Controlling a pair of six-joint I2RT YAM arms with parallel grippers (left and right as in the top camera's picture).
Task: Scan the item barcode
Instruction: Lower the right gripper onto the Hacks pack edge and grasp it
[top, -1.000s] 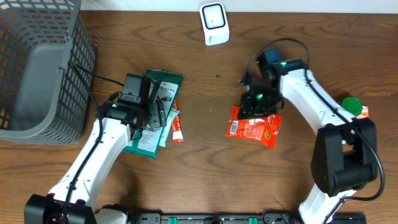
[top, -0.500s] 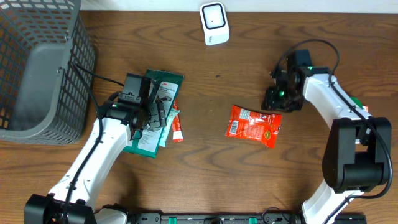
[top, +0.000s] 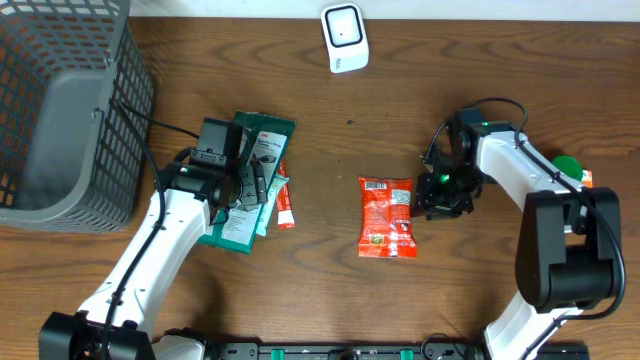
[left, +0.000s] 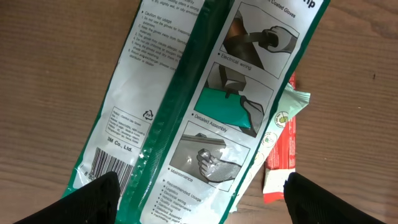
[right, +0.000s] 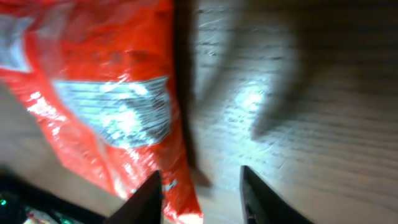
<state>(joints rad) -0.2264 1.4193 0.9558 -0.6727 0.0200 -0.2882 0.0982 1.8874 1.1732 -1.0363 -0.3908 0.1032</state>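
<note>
Overhead view of a wooden table (top: 480, 80) with two robot arms reaching in from the near edge. A red snack packet (top: 388, 216), the item to be scanned, is lying flat near the middle of the table, its long side running away from the robot and a white printed label showing at its far end. The right gripper (top: 441, 194) is sitting just beside the packet's right edge. In the right wrist view its two dark fingers (right: 149, 198) are standing apart with bare wood showing between them, and the packet's crinkled edge is reaching down between them, close to the left-hand finger; they are not clamping it. A pale printed panel on the packet is showing there, too blurred to read.

A white barcode scanner (top: 344, 38) is standing at the far edge of the table, well apart from the packet.

The left gripper (left: 199, 205) is hovering with its fingers spread wide over a green and white glove packet overlapping a slim pale green sachet, holding nothing. A small red and white sachet (top: 285, 203) is peeking out beside them. A grey mesh basket (top: 60, 110) is occupying the far left corner. A green-capped object (top: 566, 168) is lying behind the right arm.
</note>
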